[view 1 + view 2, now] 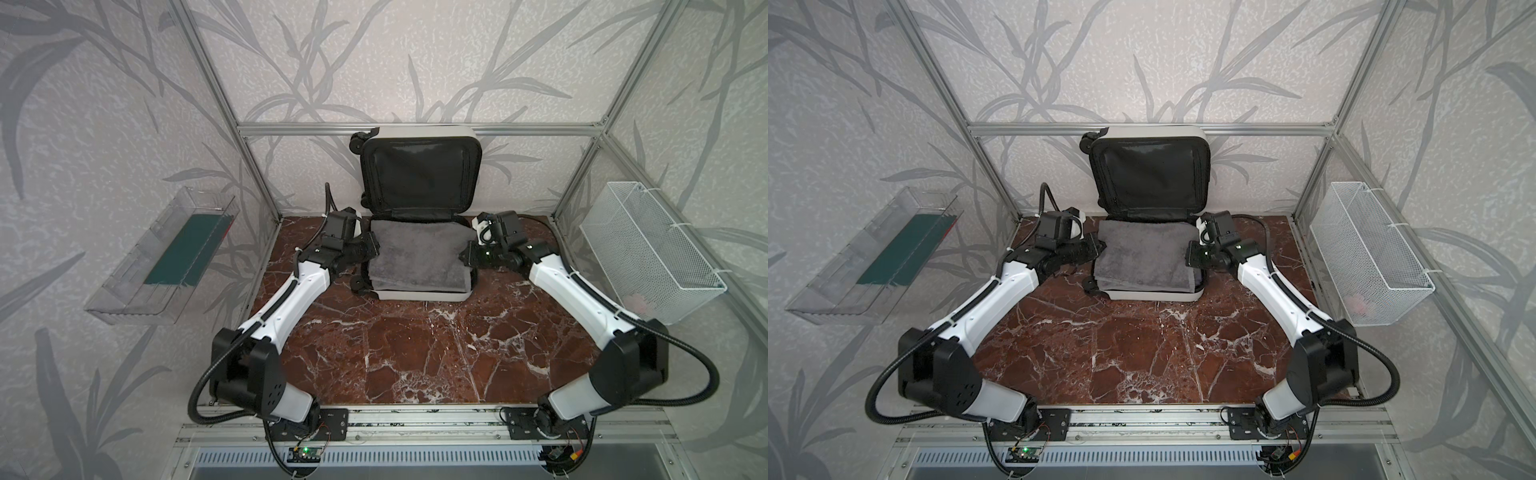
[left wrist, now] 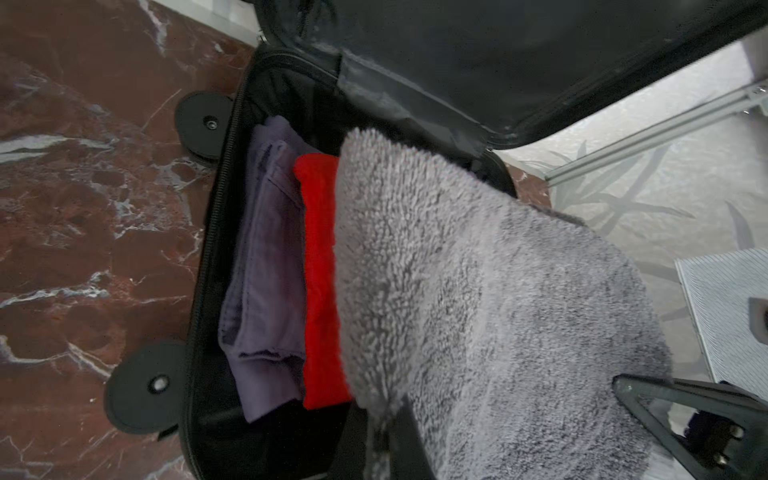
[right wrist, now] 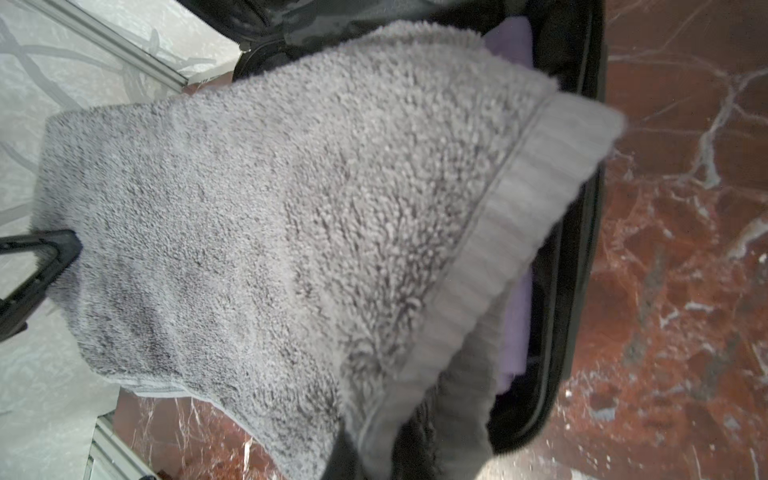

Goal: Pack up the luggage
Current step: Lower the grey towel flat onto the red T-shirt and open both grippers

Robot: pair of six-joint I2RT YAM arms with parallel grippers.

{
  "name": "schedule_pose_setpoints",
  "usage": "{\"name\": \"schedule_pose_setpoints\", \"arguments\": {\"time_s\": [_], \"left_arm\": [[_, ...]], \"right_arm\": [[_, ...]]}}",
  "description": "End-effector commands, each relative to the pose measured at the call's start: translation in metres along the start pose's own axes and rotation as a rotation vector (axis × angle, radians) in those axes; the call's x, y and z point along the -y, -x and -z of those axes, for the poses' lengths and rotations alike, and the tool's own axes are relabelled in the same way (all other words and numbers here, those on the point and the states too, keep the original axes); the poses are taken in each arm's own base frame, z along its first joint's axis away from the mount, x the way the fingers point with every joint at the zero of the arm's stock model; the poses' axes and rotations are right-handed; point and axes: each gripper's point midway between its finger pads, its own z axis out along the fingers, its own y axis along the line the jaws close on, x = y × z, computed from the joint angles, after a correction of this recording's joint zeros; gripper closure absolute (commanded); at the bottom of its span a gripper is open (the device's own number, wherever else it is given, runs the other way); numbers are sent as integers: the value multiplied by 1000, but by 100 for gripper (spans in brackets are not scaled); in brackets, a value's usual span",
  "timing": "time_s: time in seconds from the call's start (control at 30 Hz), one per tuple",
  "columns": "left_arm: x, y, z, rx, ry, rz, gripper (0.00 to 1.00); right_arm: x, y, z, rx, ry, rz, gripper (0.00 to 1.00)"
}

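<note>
**Towel slung over the open case: set it down level and clear of the zip**

The left pincer (image 1: 375, 246) is closed tight on one side edge of a grey towel (image 1: 417, 257). The right pincer (image 1: 466, 257) is closed just as tight on the opposite edge. The cloth hangs between them like a hammock, just above the lower half of the luggage (image 1: 424, 296).

The case lies at the back of the table (image 1: 415, 353), its lid (image 1: 419, 178) standing upright against the rear wall. Under the towel, the left wrist view shows a folded purple garment (image 2: 266, 266) and a red item (image 2: 320, 282) already lying inside, side by side.

The step in hand looks to be laying the towel on top of them. To do it well:

- Bring both arms down together so the cloth stays level and neither end lands first.
- Centre it within the rim before lowering. In both top views the near edge seems to reach the front wall, and a corner droops near the front wheel.
- Move it a little toward the lid, so that nothing drapes over the zipper band (image 2: 216, 232). Fabric caught there would likely stop the lid from shutting.
- Let go only once the towel's weight rests on the clothes, then draw each pincer out sideways so the thick pile is not dragged along.
</note>
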Motion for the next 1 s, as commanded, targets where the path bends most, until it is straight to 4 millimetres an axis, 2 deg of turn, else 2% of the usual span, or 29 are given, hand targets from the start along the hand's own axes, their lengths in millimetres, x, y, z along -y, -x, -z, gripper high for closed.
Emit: {"name": "schedule_pose_setpoints", "arguments": {"time_s": [0.0,0.13,0.37,0.43,0.5,0.57,0.6,0.67,0.77,0.87,0.97], "left_arm": [[4,28,-13,53,-32,-23,100],[-7,30,-44,12,-3,-38,100],[-28,21,-84,-64,57,-56,100],[-35,18,-91,-80,81,-71,100],[-41,16,-95,-100,111,-89,95],[-44,17,-93,-109,129,-105,84],[-44,21,-90,-103,132,-108,74],[-42,29,-82,-85,131,-113,55],[-31,46,-60,-26,117,-123,38],[-14,61,-36,33,86,-134,28],[5,62,-21,53,15,-107,25]], "right_arm": [[-1,31,-12,40,30,4,100],[10,41,-44,15,16,-22,100],[40,29,-93,-58,-41,-63,100],[50,24,-102,-79,-68,-73,94],[60,20,-107,-99,-81,-87,75],[63,23,-102,-93,-84,-89,58],[64,27,-96,-82,-87,-85,54],[61,37,-81,-52,-82,-77,51],[55,51,-53,0,-79,-60,50],[45,58,-30,42,-69,-42,50],[31,57,-20,59,-17,-55,50]]}}
